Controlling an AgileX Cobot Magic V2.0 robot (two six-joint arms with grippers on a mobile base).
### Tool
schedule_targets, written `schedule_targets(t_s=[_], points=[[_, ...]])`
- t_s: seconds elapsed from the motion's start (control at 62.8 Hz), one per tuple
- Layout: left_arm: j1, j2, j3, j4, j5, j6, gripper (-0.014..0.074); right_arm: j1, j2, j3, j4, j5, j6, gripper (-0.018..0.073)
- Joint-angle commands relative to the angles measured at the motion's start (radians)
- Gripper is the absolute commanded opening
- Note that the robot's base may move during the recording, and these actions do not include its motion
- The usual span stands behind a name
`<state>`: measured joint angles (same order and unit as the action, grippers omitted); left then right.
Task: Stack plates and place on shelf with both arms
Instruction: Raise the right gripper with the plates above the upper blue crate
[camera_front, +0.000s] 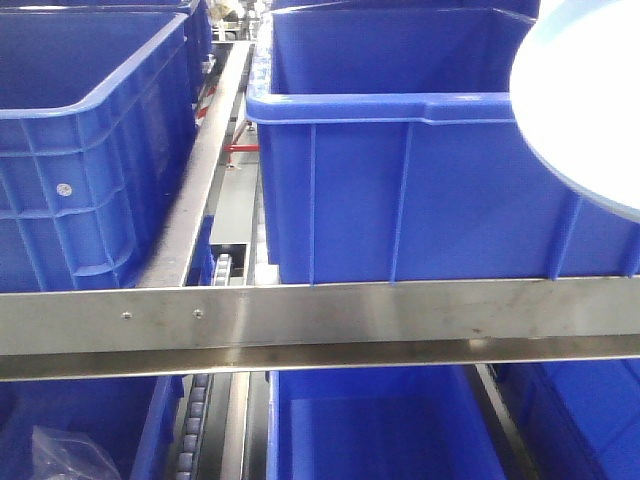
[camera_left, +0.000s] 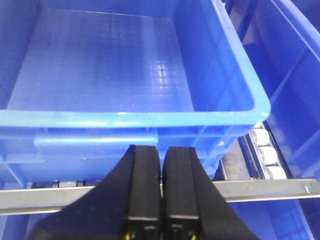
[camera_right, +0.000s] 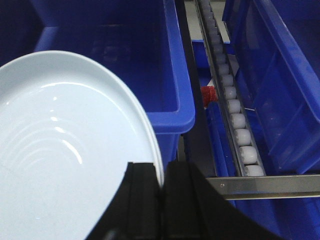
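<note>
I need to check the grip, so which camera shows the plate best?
The right wrist view: the plate fills the lower left of the frame, its rim pinched in the right gripper. The front view catches only an edge; the left wrist view shows none.

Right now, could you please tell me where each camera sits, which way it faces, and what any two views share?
Exterior front: faces the shelf rail and blue bins; no robot body, a plate at the right edge.
Left wrist: above the left claw, shut and empty, looking into an empty bin.
Right wrist: above the right claw, shut on the plate's rim.
Shared: the plate shows in front and right wrist views.
</note>
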<state>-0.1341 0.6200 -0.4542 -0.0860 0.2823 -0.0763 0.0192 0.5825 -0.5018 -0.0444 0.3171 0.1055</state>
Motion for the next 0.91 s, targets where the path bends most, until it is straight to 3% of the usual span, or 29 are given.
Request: schedule_targets(t_s=[0.0, 0.892], points=[[-0.001, 0.000, -0.028, -0.004, -0.084, -0.009, 0.0092, -0.004, 0.001, -0.033, -0.004, -0.105, -0.005, 0.0048], [-0.001, 0.000, -0.028, -0.004, -0.084, -0.009, 0.0092, -0.004, 0.001, -0.033, -0.004, -0.105, -0.005, 0.0048]])
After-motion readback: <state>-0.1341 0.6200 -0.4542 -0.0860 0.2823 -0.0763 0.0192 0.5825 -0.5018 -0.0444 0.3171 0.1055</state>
